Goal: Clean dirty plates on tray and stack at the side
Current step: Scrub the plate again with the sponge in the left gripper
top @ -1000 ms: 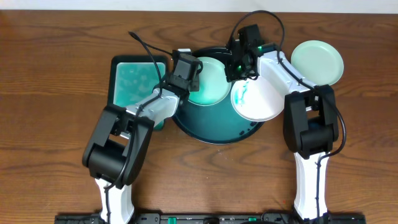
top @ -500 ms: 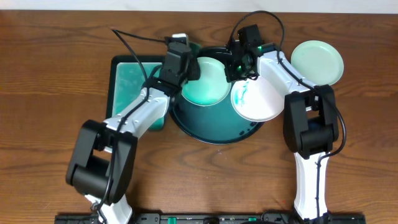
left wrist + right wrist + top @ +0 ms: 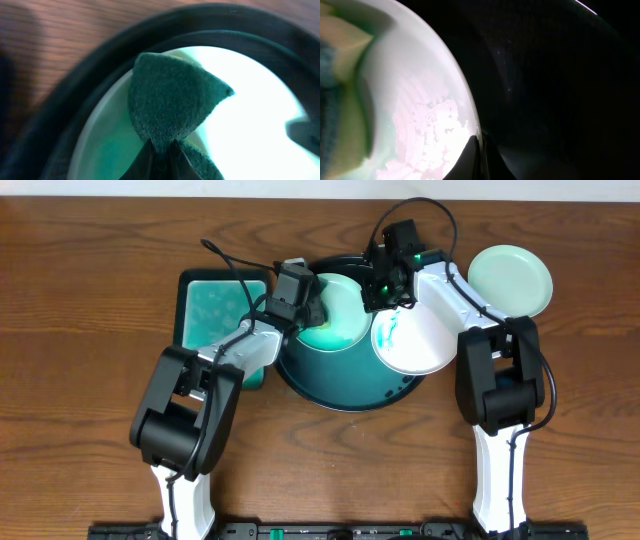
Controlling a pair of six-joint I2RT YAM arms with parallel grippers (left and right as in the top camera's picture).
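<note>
Item: mint plate (image 3: 338, 315), lying in the tray (image 3: 345, 395) toward its far side. Left gripper (image 3: 161, 147) is clenched on a green pad (image 3: 170, 100), and the pad lies against the plate's left part. Right gripper (image 3: 477, 144) is pinched on the plate's right rim, apparently to steady it. White plate (image 3: 412, 340), with a teal smear, overhangs the tray's right rim. Third plate (image 3: 510, 277), no smear visible, sits on the table (image 3: 80, 380) at right, well apart. Handling, as judged: the plates are stiff, light and shallow, glossy and likely slippery if wet; the material cannot be told, so treat them as breakable. Best hold is the rim, one finger above and one below; the flat centre offers no purchase.
</note>
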